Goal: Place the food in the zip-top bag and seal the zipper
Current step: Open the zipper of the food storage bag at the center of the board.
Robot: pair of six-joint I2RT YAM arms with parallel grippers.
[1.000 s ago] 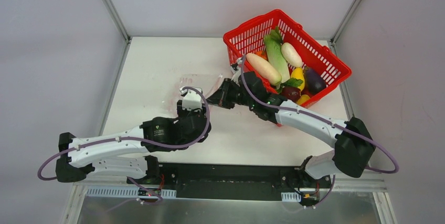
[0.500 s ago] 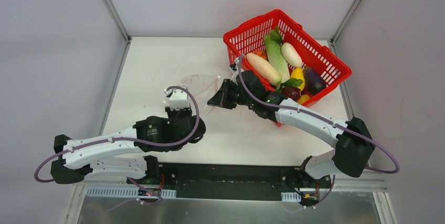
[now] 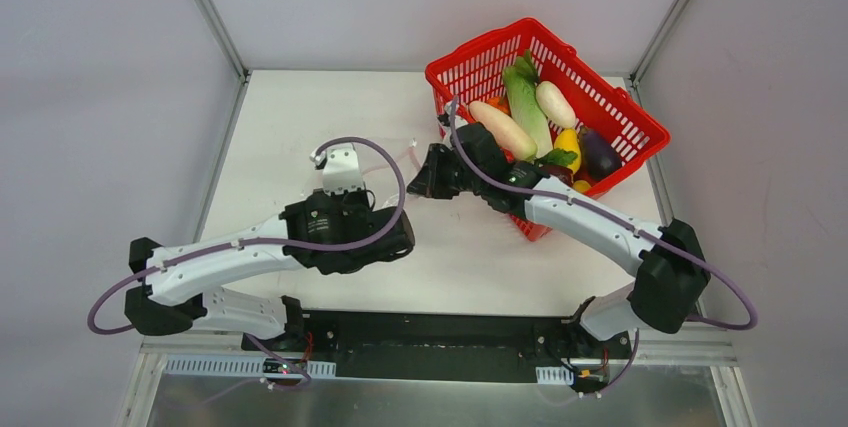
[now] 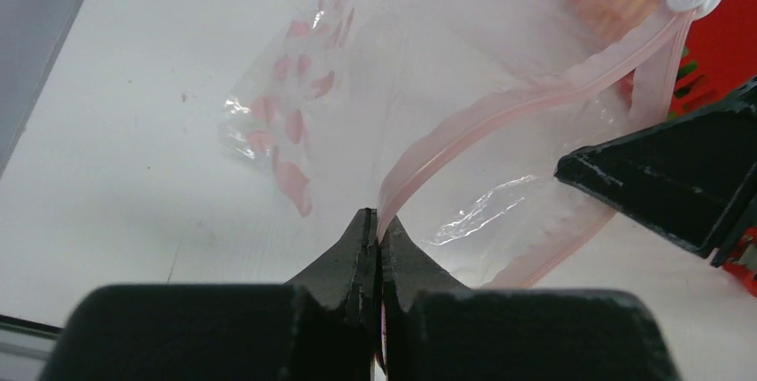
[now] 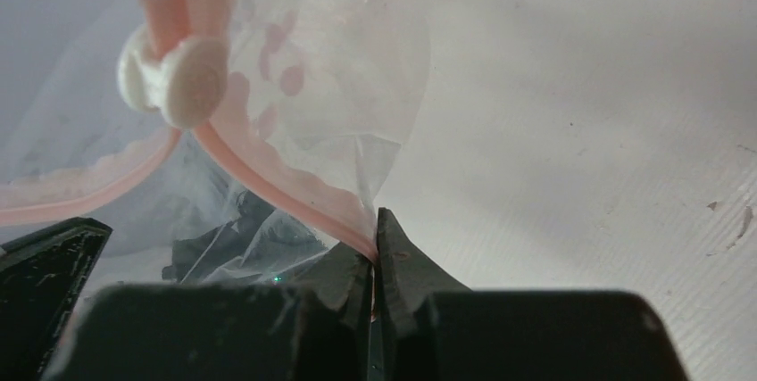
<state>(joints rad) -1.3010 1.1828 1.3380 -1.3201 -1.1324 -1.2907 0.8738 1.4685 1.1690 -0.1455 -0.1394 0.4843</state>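
White table (image 3: 290,122), seemingly grey walls (image 3: 100,97)

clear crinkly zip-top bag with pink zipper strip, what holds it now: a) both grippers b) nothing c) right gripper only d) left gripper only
a: the left gripper and the right gripper each pinch the pink zipper strip between closed jaws.

Overhead view looking down from behind, wrist views close, both sharing the zip-top bag (image 4: 428,86)
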